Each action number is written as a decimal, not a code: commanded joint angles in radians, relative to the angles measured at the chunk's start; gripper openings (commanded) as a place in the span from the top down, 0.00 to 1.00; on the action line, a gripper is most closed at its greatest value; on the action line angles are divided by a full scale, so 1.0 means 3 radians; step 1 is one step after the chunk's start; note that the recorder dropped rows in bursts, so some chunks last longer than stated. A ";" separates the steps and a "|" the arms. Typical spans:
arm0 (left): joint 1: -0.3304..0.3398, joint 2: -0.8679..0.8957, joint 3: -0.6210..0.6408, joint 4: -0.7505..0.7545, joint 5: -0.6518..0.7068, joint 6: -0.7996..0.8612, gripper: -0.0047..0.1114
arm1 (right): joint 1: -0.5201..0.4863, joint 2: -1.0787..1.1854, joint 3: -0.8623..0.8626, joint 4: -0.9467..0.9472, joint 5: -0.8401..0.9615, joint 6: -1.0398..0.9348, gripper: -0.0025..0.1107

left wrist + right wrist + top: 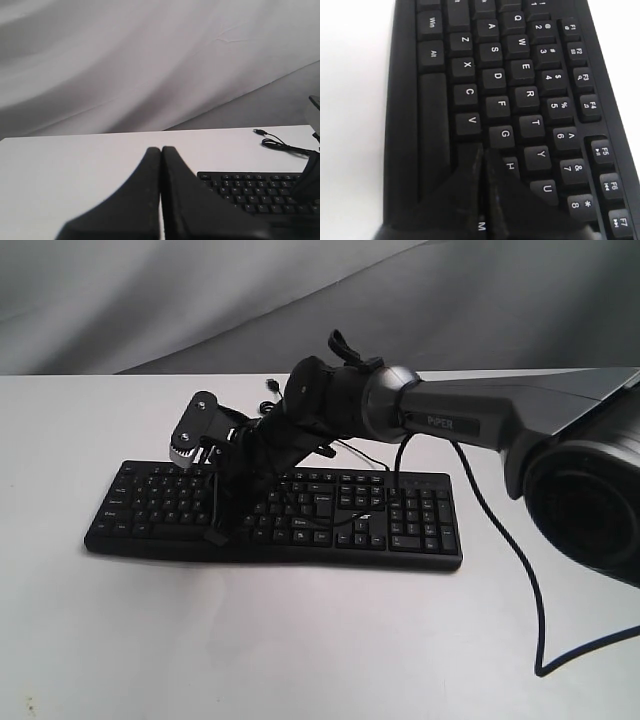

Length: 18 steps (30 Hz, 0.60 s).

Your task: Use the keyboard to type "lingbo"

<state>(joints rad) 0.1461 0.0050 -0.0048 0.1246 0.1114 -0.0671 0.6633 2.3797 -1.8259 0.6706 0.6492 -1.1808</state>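
Exterior view:
- Black full-size keyboard (400, 515) lies flat on the white table (300, 640), long edge across the view, number pad at the right-hand end
- Right arm (470, 420) reaches in from the right, crosses the middle and angles down over the letter block
- Right gripper (218, 532) is down at the front rows of keys, left of the keyboard's centre
- A thick black cable (520, 570) hangs from the arm and loops on the table
- Grey draped cloth (150, 300) behind the table

Right wrist view:
- Fingers pressed together, no gap, nothing between them
- Gripper tip (482, 152) sits in the bottom letter row just past V, beside H
- The key under it is covered and its legend is hidden; M shows further along
- Contact or only hovering: cannot tell

Left wrist view:
- Left gripper (161, 150) is closed and empty, fingers meeting along their whole length
- It is held over bare table, off the keyboard's (255, 187) end, apart from it
- The keyboard's thin cable (285, 146) with its USB plug lies loose on the table behind the keyboard
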 commanded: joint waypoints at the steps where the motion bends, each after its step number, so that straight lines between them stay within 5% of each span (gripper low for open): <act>1: -0.0022 -0.0017 0.0016 0.0001 -0.0032 -0.0007 0.96 | 0.0013 0.0026 -0.0008 -0.0019 -0.0042 -0.0022 0.98; 18: -0.0022 -0.0017 0.0016 0.0001 -0.0032 -0.0007 0.96 | 0.0007 0.0064 -0.0008 -0.0012 -0.0047 -0.0022 0.98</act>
<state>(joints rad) 0.1461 0.0050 -0.0048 0.1246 0.1114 -0.0671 0.6633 2.4018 -1.8259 0.6706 0.6409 -1.1825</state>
